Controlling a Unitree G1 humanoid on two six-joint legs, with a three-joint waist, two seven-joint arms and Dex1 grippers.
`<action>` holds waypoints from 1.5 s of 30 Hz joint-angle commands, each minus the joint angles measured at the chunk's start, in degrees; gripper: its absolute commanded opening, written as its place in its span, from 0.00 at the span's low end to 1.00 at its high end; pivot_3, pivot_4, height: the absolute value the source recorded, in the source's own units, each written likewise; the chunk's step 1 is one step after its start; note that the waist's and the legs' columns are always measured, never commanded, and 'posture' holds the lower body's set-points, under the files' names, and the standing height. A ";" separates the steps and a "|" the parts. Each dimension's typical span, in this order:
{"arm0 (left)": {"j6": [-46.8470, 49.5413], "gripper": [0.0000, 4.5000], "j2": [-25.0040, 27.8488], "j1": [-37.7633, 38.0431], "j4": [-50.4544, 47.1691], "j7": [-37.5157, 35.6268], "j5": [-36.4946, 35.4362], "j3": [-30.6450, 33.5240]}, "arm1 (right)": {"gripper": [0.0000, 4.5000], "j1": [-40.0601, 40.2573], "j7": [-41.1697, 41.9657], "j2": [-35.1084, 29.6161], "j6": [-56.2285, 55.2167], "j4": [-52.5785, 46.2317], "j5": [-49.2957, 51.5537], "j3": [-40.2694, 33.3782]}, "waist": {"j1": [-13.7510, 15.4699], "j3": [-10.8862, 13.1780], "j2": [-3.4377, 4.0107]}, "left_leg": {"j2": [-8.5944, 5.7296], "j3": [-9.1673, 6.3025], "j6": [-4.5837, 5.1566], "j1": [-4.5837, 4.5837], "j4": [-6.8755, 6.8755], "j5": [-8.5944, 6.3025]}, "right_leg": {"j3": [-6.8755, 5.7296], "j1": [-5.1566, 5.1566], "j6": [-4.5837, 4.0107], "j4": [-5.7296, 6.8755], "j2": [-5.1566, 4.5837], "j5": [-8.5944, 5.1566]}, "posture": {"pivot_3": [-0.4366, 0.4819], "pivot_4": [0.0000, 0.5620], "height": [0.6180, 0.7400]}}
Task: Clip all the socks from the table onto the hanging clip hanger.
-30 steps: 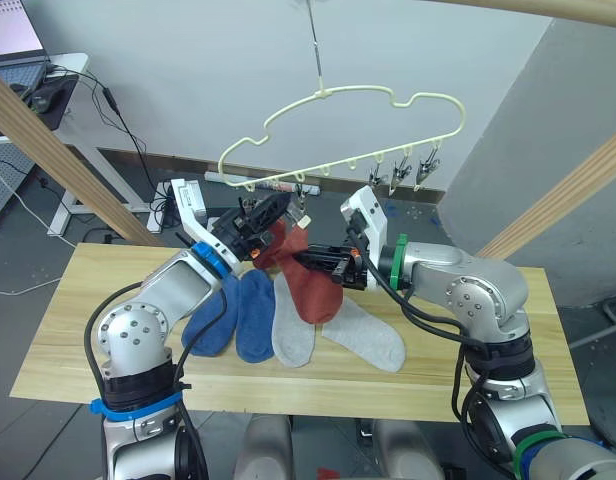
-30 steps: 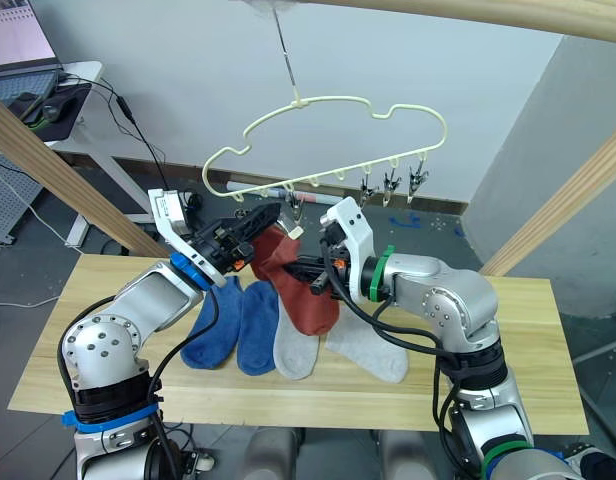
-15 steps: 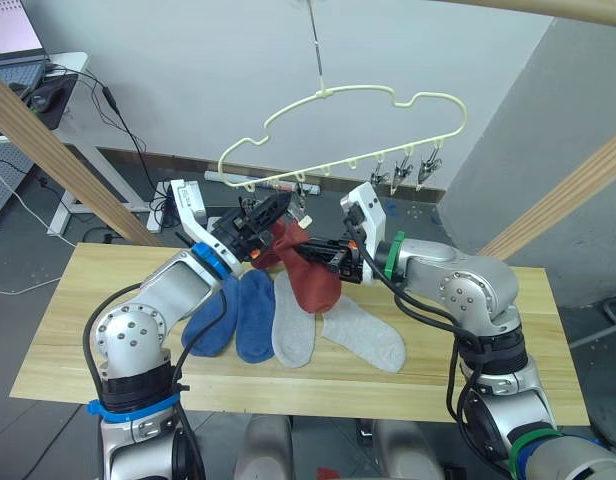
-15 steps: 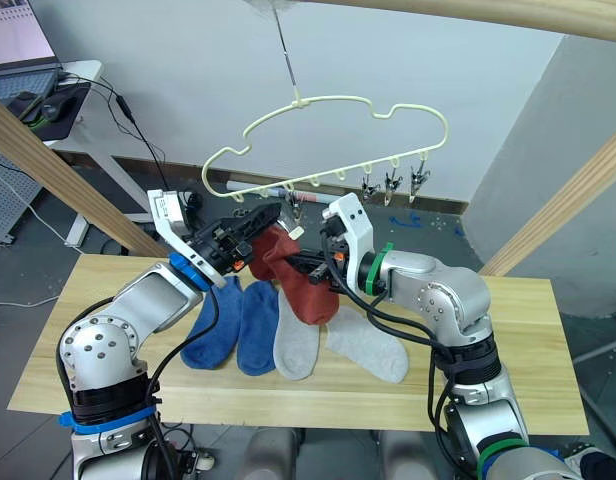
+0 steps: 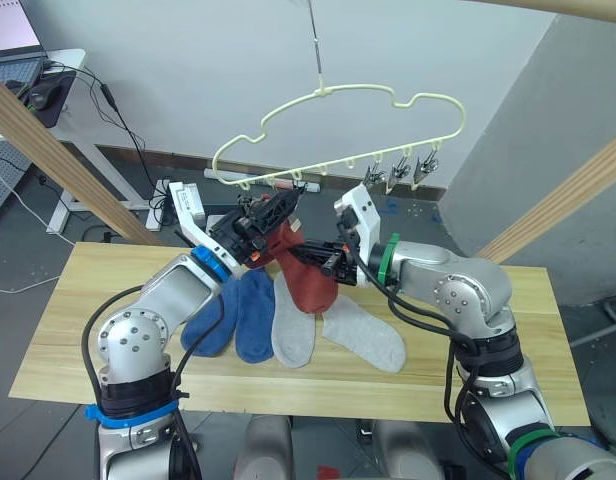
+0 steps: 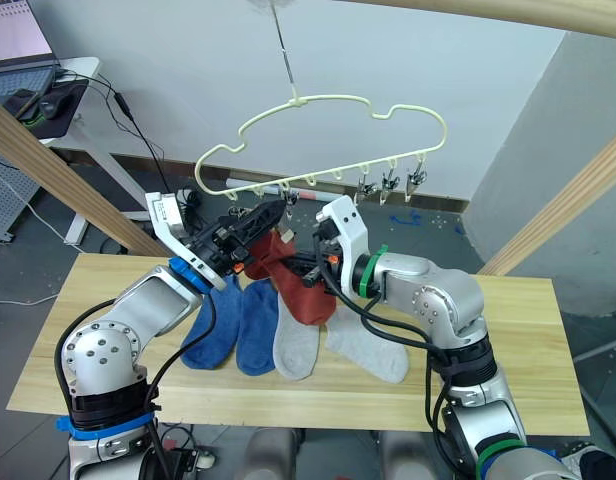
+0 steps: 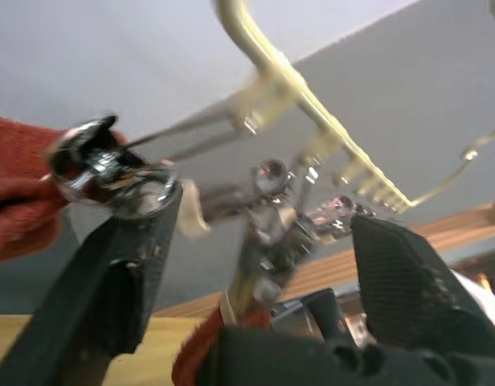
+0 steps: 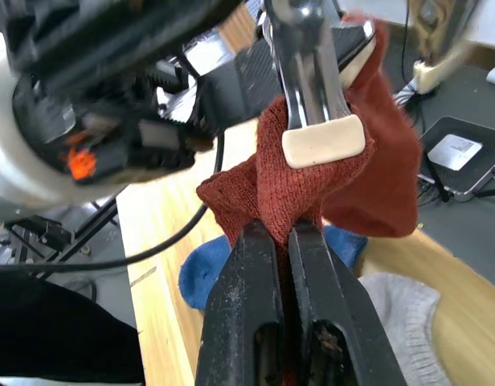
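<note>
Rust sock (image 5: 306, 282) hanging, toe seemingly downward

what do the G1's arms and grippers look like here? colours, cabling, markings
Both arms are silver-grey metal with rounded joint housings and black cables looped along them. The left arm has blue wrist and base bands; the right arm has green ones. Each wrist carries a white block. The left gripper and right gripper have black fingers.

Left hand (image 5: 271, 214) open; right hand (image 8: 288, 241) pinched closed.
</note>
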 commanded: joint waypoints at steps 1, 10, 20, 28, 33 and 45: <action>-1.89 0.83 2.77 1.98 -5.36 -0.86 5.90 -1.84 | 0.12 0.51 -0.91 1.76 -1.05 -2.90 0.47 1.33 | -0.01 0.00 0.00 | 0.00 0.00 0.00 -0.01 0.00 0.00 | 0.00 -0.01 -0.04 0.01 0.00 0.02 | 0.61 0.54 1.00; -11.56 0.83 6.00 10.30 -12.46 -6.27 24.78 -8.85 | 0.77 5.87 2.55 -9.33 -7.92 -5.39 -6.47 6.89 | 0.62 0.00 0.00 | -0.08 0.03 -0.01 -0.06 0.00 0.00 | 0.01 -0.02 0.02 -0.09 -0.07 -0.01 | 0.61 0.52 1.00; -25.09 0.74 0.68 10.90 -11.93 -7.97 43.29 -18.87 | 1.00 12.83 2.62 -15.76 -10.14 -12.19 -6.55 1.81 | 1.27 -0.01 -0.02 | -0.05 0.07 -0.01 -0.08 0.06 0.01 | 0.07 -0.06 0.03 -0.05 -0.03 -0.01 | 0.60 0.50 1.00; -30.07 0.50 -2.27 7.99 -7.17 -8.19 52.61 -22.01 | 1.00 12.93 0.28 -15.11 -5.68 -16.74 -2.86 -3.67 | 1.19 -0.02 -0.01 | -0.04 0.09 0.01 -0.06 0.06 0.01 | 0.09 -0.04 0.04 -0.03 0.00 0.00 | 0.57 0.50 1.00; -31.47 0.50 -4.01 5.39 -3.75 -8.44 54.80 -21.33 | 1.00 11.68 -0.81 -15.01 -4.54 -17.16 -1.96 -4.87 | 1.13 -0.02 -0.01 | -0.04 0.08 0.01 -0.06 0.08 0.01 | 0.08 -0.03 0.03 -0.02 0.00 0.00 | 0.56 0.51 1.00; -34.93 0.50 -7.53 0.04 2.43 -7.61 59.00 -20.19 | 1.00 7.60 -2.40 -13.58 -3.56 -17.28 -0.19 -6.93 | 0.83 -0.02 -0.01 | -0.04 0.07 0.02 -0.06 0.10 0.01 | 0.04 -0.02 -0.24 0.03 0.00 0.16 | 0.54 0.52 1.00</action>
